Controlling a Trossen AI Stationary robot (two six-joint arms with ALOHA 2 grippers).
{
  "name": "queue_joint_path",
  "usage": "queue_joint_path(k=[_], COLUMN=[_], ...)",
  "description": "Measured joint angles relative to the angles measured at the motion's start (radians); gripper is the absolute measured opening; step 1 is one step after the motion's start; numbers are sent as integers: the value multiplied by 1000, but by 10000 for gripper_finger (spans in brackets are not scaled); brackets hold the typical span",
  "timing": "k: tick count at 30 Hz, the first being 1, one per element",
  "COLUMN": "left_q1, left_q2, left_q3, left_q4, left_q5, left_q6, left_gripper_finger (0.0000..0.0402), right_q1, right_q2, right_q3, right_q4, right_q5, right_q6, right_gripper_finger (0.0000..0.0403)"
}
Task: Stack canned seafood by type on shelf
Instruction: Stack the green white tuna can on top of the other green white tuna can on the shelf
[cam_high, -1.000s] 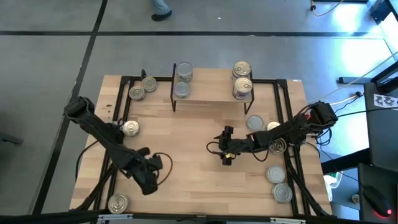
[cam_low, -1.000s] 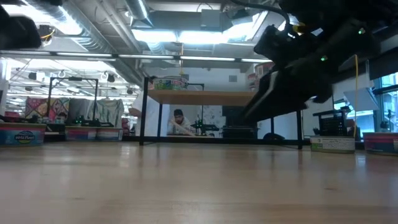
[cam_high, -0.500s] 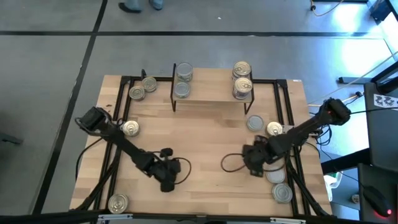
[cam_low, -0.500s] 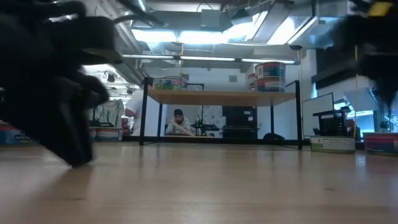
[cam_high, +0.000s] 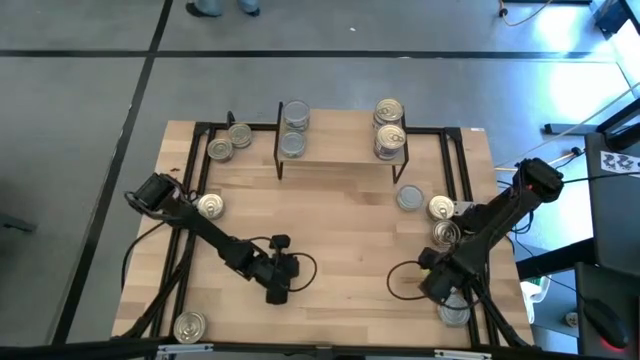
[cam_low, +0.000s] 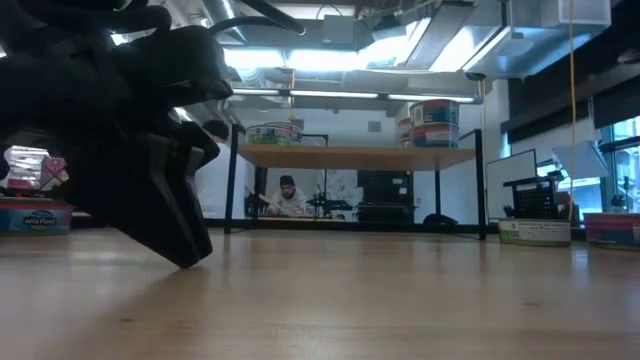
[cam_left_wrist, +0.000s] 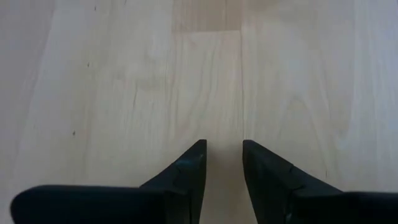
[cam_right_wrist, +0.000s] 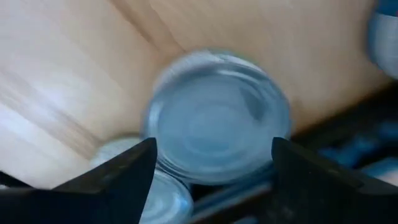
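The shelf (cam_high: 340, 150) stands at the table's far middle. It carries silver-topped tins (cam_high: 294, 116) at its left end and gold-topped tins (cam_high: 389, 112) at its right; the low view shows these tins (cam_low: 435, 120) on the board (cam_low: 355, 156). My right gripper (cam_high: 440, 283) is open near the near right corner. In its wrist view the gripper (cam_right_wrist: 214, 180) has its fingers wide on either side of a silver-topped tin (cam_right_wrist: 217, 115), which stands on the table, without touching it. My left gripper (cam_high: 278, 281) points down at bare wood near the middle, its fingers (cam_left_wrist: 200, 155) a narrow gap apart.
Loose tins stand on the table: two left of the shelf (cam_high: 229, 142), one at the left edge (cam_high: 209, 206), one at the near left corner (cam_high: 190, 326), several along the right side (cam_high: 441, 208) and one near the right corner (cam_high: 455, 313). A black frame (cam_high: 196, 175) borders the table.
My right gripper has swung from the table's middle toward the right and near edge, ending over the tins by the near right corner. My left gripper has moved rightward along the near side toward the table's middle and now shows low and large in the low view.
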Motion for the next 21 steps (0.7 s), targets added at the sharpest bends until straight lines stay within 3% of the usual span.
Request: queue_joint_path(k=[6, 14, 21], left_q1=[0, 0, 1], left_q2=[0, 0, 0], left_q3=[0, 0, 0], left_q4=[-2, -1, 29], left_q5=[0, 2, -6], left_q6=[-1, 47, 72], left_gripper_finger=[100, 100, 100], right_q1=[-22, -137, -224], right_q2=[26, 113, 144], right_q3=[-17, -6, -13], right_q4=[112, 256, 473], right_q5=[98, 235, 442], right_q6=[-9, -108, -213], right_gripper_finger=[314, 314, 314])
